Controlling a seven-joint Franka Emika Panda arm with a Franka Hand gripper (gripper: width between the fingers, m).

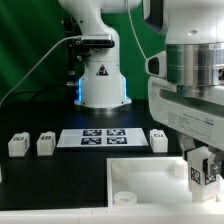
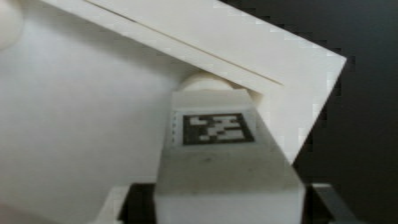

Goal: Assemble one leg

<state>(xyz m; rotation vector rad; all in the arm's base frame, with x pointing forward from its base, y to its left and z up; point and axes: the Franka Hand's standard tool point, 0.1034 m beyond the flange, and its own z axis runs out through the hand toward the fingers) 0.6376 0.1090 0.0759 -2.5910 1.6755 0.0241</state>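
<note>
Exterior view. Nearest the lens is my own wrist housing point(image 1: 190, 95), a big white bulk filling the exterior view's right and hiding the table behind it. Below it hangs my gripper point(image 1: 203, 185), closed on the held leg point(image 1: 199, 176). The leg's black-and-white tag faces the camera. Held leg and gripper sit over the exterior view's right end of the white tabletop point(image 1: 150, 178), which lies flat at the front of the black table point(image 1: 50, 185). A round corner socket point(image 1: 122, 198) shows at the tabletop's near corner, well apart from the held leg. I cannot tell whether the leg's lower end touches the tabletop.

Behind the tabletop lies the marker board point(image 1: 100, 138), flat. The first loose leg point(image 1: 17, 145) and second loose leg point(image 1: 45, 145) lie near each other off the board's end on the exterior view's left. The third loose leg point(image 1: 158, 140) lies just beside its other end, close to my wrist housing. The robot base point(image 1: 100, 75) rises behind the board.

Wrist view. The held leg point(image 2: 217, 140) runs up the middle, tag towards the camera. My gripper point(image 2: 228, 208) pinches it from both sides, with the dark fingers point(image 2: 135, 205) tight against its flanks. Its far end overlaps the tabletop point(image 2: 98, 110) near that panel's edge. The leg covers whatever lies under its tip. Bare black table point(image 2: 356, 160) shows beyond the edge.
</note>
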